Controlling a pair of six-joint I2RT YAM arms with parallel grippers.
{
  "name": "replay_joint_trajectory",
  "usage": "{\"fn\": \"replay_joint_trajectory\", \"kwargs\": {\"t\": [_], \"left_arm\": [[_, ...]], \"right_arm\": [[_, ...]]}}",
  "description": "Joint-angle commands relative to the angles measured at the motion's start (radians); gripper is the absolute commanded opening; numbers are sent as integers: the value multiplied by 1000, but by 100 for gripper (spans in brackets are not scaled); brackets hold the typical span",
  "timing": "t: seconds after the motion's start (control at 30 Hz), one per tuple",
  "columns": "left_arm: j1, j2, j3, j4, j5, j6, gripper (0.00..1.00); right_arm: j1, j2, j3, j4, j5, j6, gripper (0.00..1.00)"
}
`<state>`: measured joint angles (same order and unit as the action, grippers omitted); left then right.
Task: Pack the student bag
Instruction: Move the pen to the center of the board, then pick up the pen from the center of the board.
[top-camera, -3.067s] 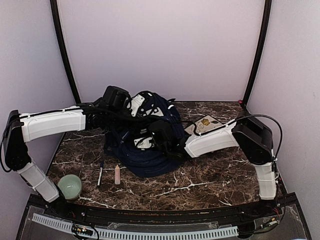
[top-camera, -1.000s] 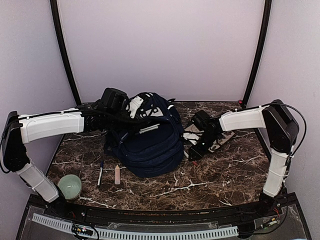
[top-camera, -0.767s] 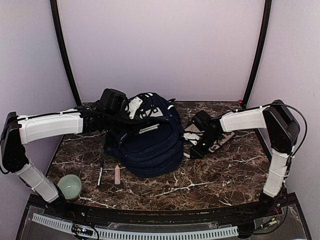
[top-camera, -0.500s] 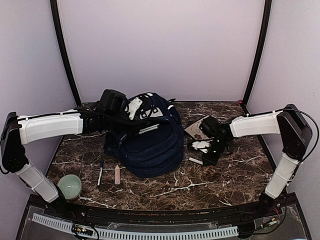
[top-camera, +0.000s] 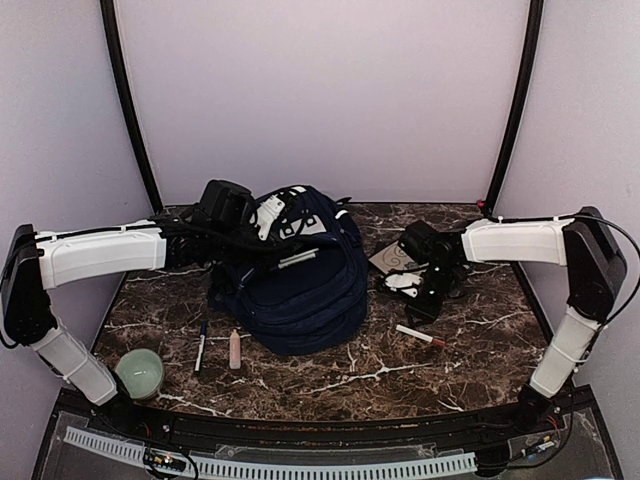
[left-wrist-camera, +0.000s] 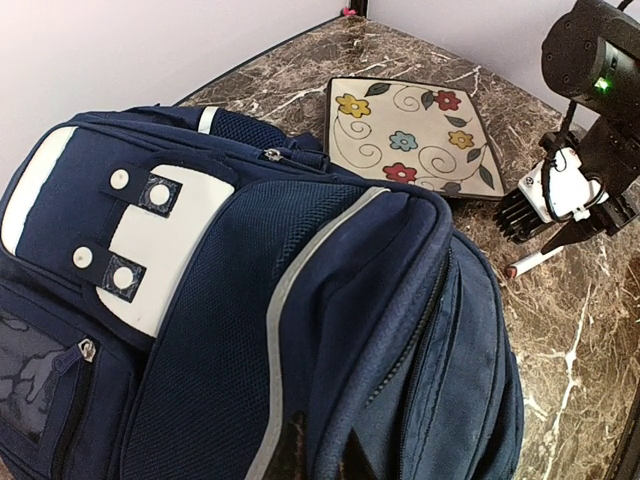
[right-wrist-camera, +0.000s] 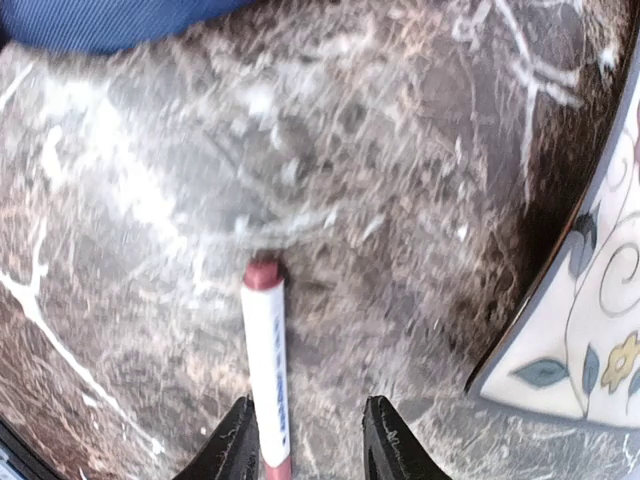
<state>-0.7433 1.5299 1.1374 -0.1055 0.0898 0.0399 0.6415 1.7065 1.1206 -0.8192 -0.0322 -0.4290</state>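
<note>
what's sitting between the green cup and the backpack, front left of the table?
In the top view, a dark pen and a pink tube lie side by side on the marble between the green cup and the student bag.

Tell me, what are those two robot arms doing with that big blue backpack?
They are packing a school bag. The left fingers are shut on the fabric of the navy student bag, which lies on the marble table. The right fingers are open just above a white marker with a red cap, which lies on the table beside a flowered plate. The marker is not gripped. A pen, a pink tube and a green cup sit on the bag's other side.
</note>
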Motion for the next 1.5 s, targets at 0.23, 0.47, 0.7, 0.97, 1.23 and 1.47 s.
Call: {"fn": "replay_joint_trajectory", "kwargs": {"t": [0.23, 0.47, 0.7, 0.97, 1.23, 1.47], "left_arm": [[1, -52, 10, 6, 8, -7, 2], [1, -45, 18, 0, 18, -11, 2], [0, -44, 14, 2, 16, -9, 2], [1, -53, 26, -12, 17, -8, 2], [1, -80, 24, -2, -1, -1, 2], [1, -67, 57, -5, 28, -14, 2]], "right_arm": [[41, 51, -14, -23, 27, 37, 35], [76, 53, -82, -39, 132, 52, 30], [79, 52, -122, -24, 140, 51, 17], [80, 66, -29, -50, 117, 52, 5], [86, -41, 154, -115, 119, -37, 2], [206, -69, 273, -7, 211, -168, 2]]}}
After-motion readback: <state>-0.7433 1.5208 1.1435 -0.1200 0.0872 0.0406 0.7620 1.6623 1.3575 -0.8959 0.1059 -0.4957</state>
